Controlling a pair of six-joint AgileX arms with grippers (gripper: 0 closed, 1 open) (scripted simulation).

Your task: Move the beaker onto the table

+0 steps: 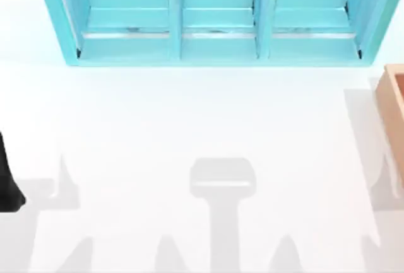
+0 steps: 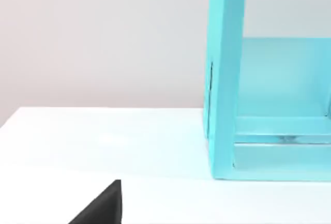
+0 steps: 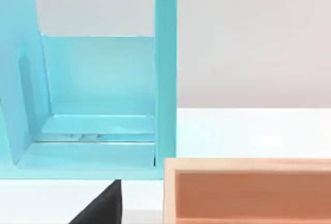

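Three bays of the turquoise shelf unit (image 1: 214,17) stand at twelve o'clock on the white table (image 1: 189,115), and the tan wooden box (image 1: 394,96) sits at three o'clock by the right edge. My left gripper (image 1: 9,181) is parked at nine o'clock on the table's left edge; whether it is clenched or released I cannot tell. A dark tip of my right gripper (image 3: 103,206) pokes in near the box, its state also unclear, and I cannot tell where the beaker is.

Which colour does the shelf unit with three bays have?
Turquoise, a light blue-green. The shelf unit shows best in the top view.
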